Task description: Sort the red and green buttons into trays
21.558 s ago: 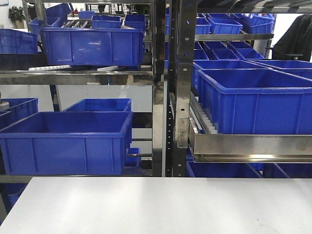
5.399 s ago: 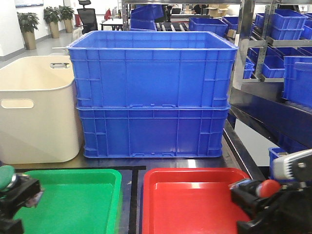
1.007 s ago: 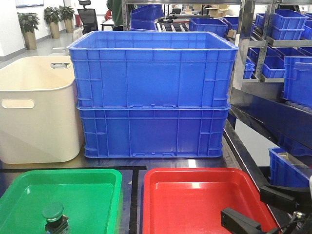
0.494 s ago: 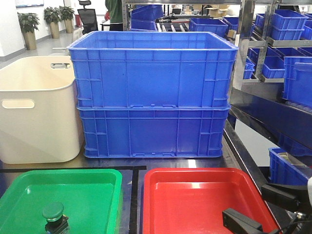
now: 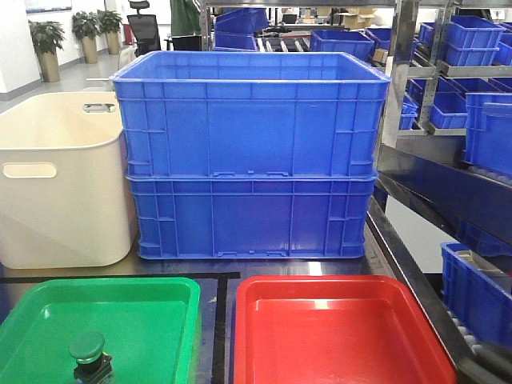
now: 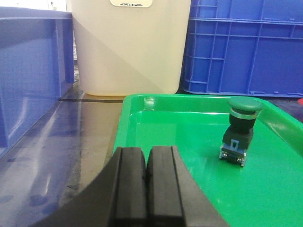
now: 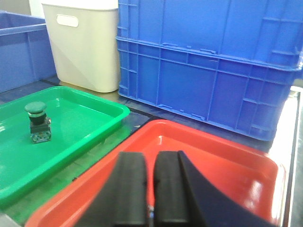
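Note:
A green button (image 5: 86, 356) stands upright in the green tray (image 5: 152, 320), near its front. It also shows in the left wrist view as the green button (image 6: 240, 130) and in the right wrist view as the green button (image 7: 37, 120). The red tray (image 5: 336, 336) lies to the right of the green one, and no red button is in view. My left gripper (image 6: 147, 182) is shut and empty over the green tray's (image 6: 180, 137) left rim, short of the button. My right gripper (image 7: 150, 189) is shut over the red tray (image 7: 227, 161). Only part of the right gripper appears in the front view, blurred at the lower right corner.
Two stacked blue crates (image 5: 252, 152) stand right behind the trays, with a cream tub (image 5: 60, 192) to their left. Another blue crate (image 6: 28, 71) sits left of the green tray. Shelving with blue crates (image 5: 472, 96) runs along the right.
My right gripper's black fingers, open at the lower right of the front view before, have pulled back toward the corner of that view. The green button has not moved.

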